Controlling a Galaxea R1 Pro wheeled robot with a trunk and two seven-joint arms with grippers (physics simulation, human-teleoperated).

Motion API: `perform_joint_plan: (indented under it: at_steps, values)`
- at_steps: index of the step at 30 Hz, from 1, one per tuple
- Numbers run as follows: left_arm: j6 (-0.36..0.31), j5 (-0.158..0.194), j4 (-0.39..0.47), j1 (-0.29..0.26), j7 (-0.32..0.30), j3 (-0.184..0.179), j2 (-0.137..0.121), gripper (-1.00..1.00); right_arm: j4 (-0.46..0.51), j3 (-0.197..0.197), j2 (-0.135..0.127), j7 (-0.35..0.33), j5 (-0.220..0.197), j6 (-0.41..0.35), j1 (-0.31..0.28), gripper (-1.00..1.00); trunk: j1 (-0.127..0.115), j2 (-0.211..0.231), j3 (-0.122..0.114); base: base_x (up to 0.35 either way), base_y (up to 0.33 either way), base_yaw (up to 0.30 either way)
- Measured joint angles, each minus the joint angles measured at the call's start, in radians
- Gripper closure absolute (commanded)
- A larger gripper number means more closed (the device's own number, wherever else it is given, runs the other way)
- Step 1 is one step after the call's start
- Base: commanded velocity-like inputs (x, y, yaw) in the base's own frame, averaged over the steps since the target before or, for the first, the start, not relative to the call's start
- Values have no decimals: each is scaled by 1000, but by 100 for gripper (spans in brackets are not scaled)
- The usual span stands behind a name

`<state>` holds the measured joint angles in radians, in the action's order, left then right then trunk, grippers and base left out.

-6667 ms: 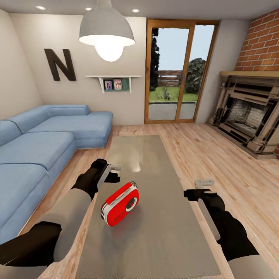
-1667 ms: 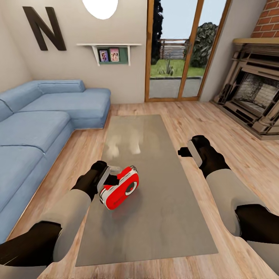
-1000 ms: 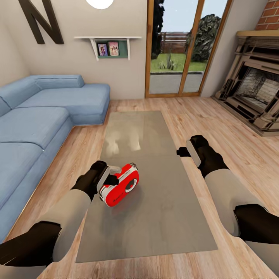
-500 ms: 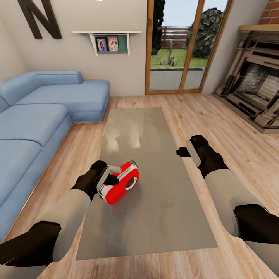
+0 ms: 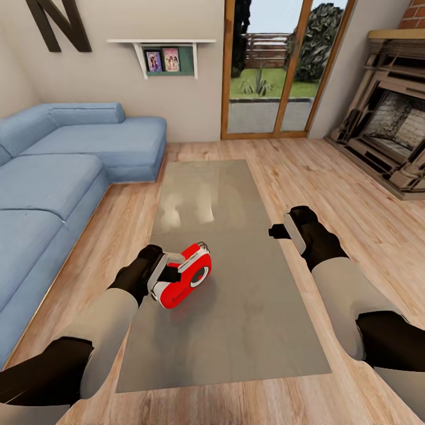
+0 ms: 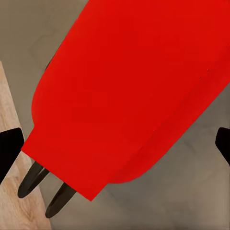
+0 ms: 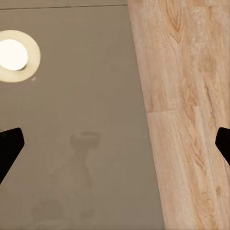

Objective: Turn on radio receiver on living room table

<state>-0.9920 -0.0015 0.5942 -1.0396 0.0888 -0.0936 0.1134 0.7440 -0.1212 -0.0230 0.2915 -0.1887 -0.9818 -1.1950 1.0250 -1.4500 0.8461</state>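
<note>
The red radio receiver (image 5: 184,278) with white trim sits tilted on the left part of the glossy grey table (image 5: 236,330), its round dial facing up and right. My left gripper (image 5: 170,267) is open right at the radio's left end, one white finger over it. In the left wrist view the red radio body (image 6: 129,91) lies very close, with the left gripper (image 6: 115,148) and its dark fingertips (image 6: 9,151) spread wide at the sides. My right gripper (image 5: 278,231) hovers open over the table's right edge, and the right gripper (image 7: 115,143) holds nothing in its wrist view.
A blue sectional sofa (image 5: 53,177) runs along the left. Glass doors (image 5: 271,71) stand at the back and a fireplace (image 5: 395,124) at the right. Light wood floor (image 5: 330,177) surrounds the table. A lamp's reflection (image 7: 13,55) shows in the table top.
Since the earliest frame my left gripper has come up against the radio and my right arm has shifted along the table's right edge. Lately only the camera's view has shifted.
</note>
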Motion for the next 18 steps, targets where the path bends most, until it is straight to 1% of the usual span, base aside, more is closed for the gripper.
perform_joint_plan:
  at_steps: [12, 13, 15, 18]
  values:
    - [0, 0, 0, 0, 0, 0, 0, -100, 0, 0, 0, 0, 0, 0, 0, -100, 0, 0, 1, 0, 0, 0]
    - [0, 0, 0, 0, 0, 0, 0, 100, 0, 0, 0, 0, 0, 0, 0, -100, 0, 0, 1, 0, 0, 0]
    - [0, -4, 0, 0, 0, 0, -1, 100, 0, 0, 0, 0, 0, 0, 0, -100, 0, 0, 1, 0, 0, 0]
    - [0, 11, -1, 0, 1, 0, -1, 100, 0, 0, 0, 0, 0, -1, 0, -100, 0, 0, 1, 0, 0, 0]
